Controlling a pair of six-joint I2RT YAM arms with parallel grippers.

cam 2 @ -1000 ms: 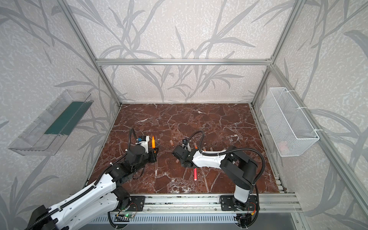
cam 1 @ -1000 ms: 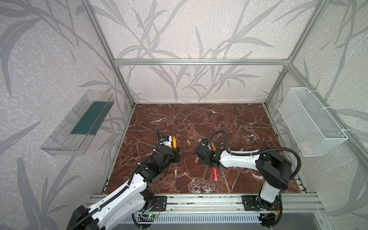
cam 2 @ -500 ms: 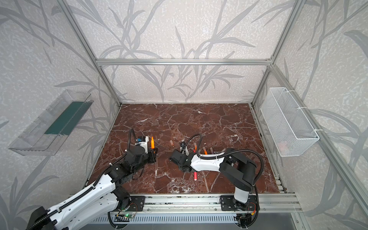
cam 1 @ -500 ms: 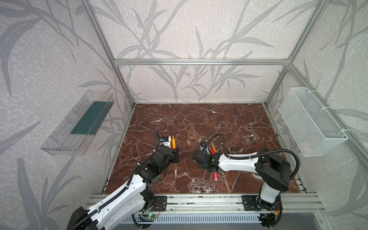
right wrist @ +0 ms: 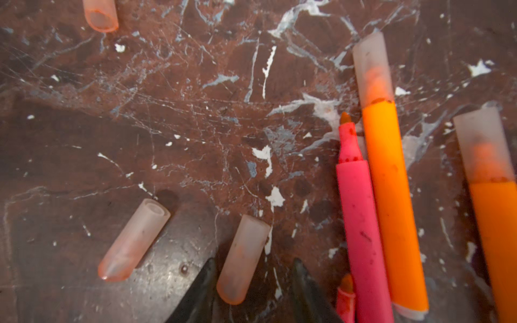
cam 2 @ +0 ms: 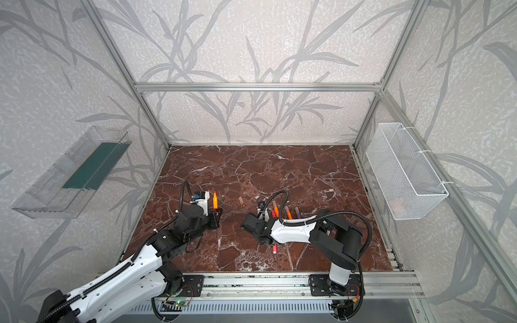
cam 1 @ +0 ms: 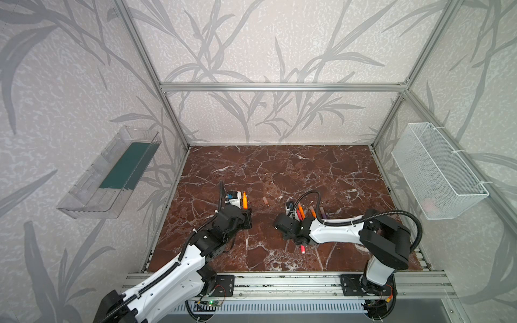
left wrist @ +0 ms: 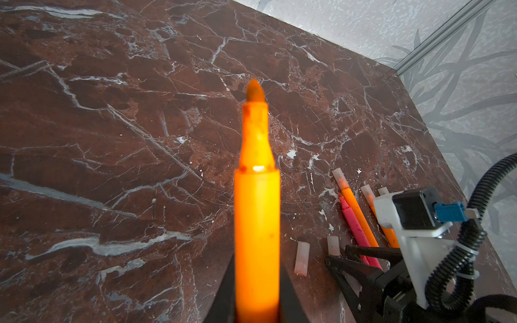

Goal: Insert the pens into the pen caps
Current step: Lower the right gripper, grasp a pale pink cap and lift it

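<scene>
Both wrists: cap btw R pincer

Soft, even light fills both top views, with faint shadows. Close up, the dark floor shines a little, and the orange pen looks fuzzy.

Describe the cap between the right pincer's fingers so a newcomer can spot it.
On the marble table, go to the cluster of pens by the right arm. Two loose caps lie beside an uncapped pink pen: the target cap sits between the black fingers of the right pincer, the other cap lies aslant outside them.
</scene>
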